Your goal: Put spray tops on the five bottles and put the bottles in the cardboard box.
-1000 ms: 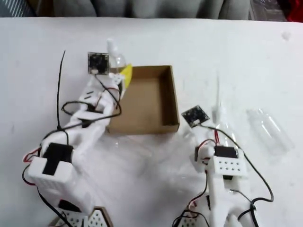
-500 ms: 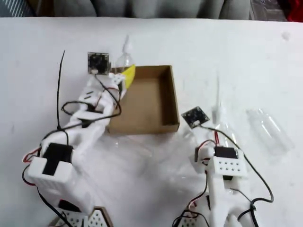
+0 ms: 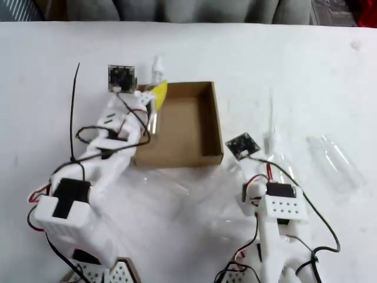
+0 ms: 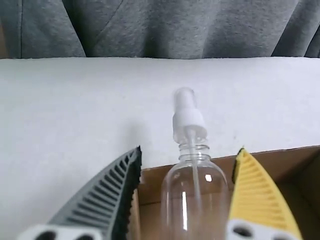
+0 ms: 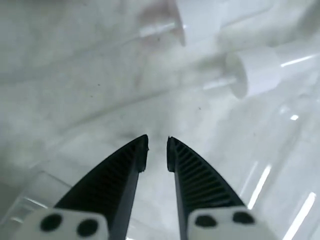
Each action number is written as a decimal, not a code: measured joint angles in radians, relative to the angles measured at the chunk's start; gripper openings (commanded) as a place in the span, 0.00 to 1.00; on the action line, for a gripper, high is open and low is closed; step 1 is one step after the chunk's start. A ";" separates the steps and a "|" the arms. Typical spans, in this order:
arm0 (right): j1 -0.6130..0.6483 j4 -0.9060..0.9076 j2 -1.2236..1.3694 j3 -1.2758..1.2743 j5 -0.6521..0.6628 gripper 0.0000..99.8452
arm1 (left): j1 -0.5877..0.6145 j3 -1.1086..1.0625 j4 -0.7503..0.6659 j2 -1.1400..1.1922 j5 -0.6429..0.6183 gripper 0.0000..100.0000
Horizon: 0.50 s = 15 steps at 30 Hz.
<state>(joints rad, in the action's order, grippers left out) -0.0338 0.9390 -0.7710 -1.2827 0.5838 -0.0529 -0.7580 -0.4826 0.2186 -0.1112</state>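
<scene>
A clear bottle (image 4: 195,200) with a white spray top (image 4: 187,117) sits between the fingers of my left gripper (image 4: 188,150), which is open, with a gap on the grey finger's side. The bottle (image 3: 154,88) leans over the far left corner of the cardboard box (image 3: 203,156), its top past the rim. My right gripper (image 5: 157,145) is shut, with only a narrow slit and nothing in it, and hangs low over clear plastic. Two loose spray tops (image 5: 200,20) (image 5: 255,72) lie just beyond it. Another clear bottle (image 3: 339,162) lies on the table at the right.
A crumpled clear plastic bag (image 3: 177,200) covers the table between the two arms, in front of the box. A loose spray top with its tube (image 3: 271,132) lies beside the right arm's camera. Grey cloth hangs past the table's far edge.
The bottle in the left gripper swung to the right, from outside the box's left wall to over its corner, and now stands lower. The right arm kept still.
</scene>
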 measured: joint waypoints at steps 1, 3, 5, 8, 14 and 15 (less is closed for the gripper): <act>0.000 0.000 0.000 0.000 0.000 0.04 | 0.000 0.000 0.000 0.000 0.000 0.27; 0.000 0.000 0.000 0.000 0.000 0.04 | 0.000 0.000 0.000 0.000 0.000 0.27; -0.002 0.000 0.000 0.000 0.000 0.04 | 0.000 0.000 0.000 0.000 0.000 0.27; 0.000 0.000 0.000 0.000 0.000 0.04 | 0.000 -0.005 0.002 -0.014 0.000 0.27; 0.000 0.000 0.000 -0.003 0.000 0.04 | 0.000 -0.012 0.170 -0.183 0.000 0.27; 0.000 0.000 0.000 -0.006 0.000 0.04 | 0.000 -0.012 0.218 -0.216 0.000 0.27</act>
<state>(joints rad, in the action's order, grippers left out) -0.0338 0.9390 -0.7710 -1.2889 0.5838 -0.0529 -0.7702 -0.2647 0.0023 -0.1112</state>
